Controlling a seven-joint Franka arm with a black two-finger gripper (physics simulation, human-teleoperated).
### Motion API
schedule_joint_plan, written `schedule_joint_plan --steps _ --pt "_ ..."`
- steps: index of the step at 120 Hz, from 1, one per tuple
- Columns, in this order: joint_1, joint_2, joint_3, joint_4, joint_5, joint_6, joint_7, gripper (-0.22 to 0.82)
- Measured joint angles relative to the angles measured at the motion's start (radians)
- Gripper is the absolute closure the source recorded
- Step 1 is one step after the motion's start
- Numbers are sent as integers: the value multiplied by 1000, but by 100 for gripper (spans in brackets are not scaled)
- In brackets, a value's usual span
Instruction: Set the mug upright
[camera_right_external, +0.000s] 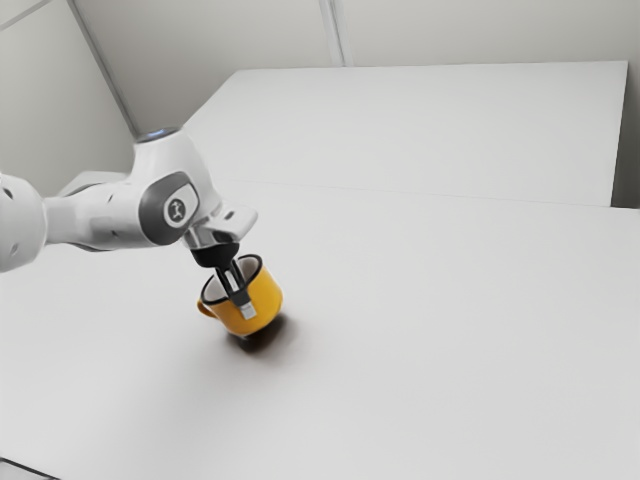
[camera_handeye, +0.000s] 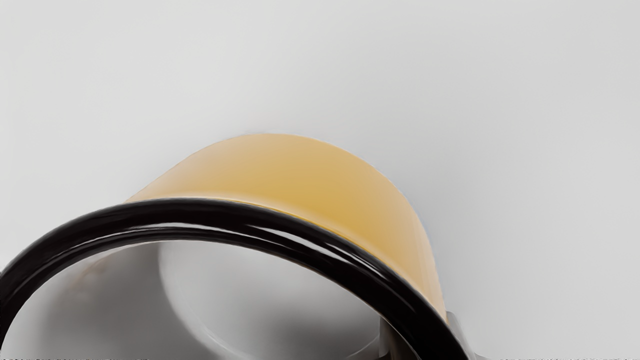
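**HELD MUG, TILTED: HAZARDS DURING RIGHTING**

The gripper (camera_right_external: 243, 299) is closed on the wall of the yellow enamel-style mug (camera_right_external: 265, 298), with one finger (camera_handeye: 394, 342) inside and the other outside. The black rim (camera_handeye: 200, 212) passes between them. Hazard: this pinch takes in only a small part of the wall. If the grip is loose, the mug's weight may cause it to pivot about the pads or slip off.

The mug is not upright. It leans, its mouth toward the upper part and left of the exterior view, with the handle (camera_right_external: 205, 309) on that view's left. Hazard: releasing at this angle would likely cause it to tip or roll.

Beneath the base, a dark shadow (camera_right_external: 262, 340) falls on the white table (camera_right_external: 430, 350); contact cannot be confirmed. Hazards: pressing down before the base is level could jam its edge and twist the mug in the grip; opening too high could drop it.
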Motion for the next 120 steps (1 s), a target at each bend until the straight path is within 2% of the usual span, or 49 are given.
schedule_joint_plan --steps 33,76,80,101,120 --pt "2 -26 -59 -118 130 147 -54 78" --pt "3 -14 -92 -173 213 284 -97 77" --pt "2 -11 -94 -174 213 290 -99 73" --pt "3 -1 -96 -176 202 308 -95 35" --pt "3 -3 -96 -175 198 315 -93 17"
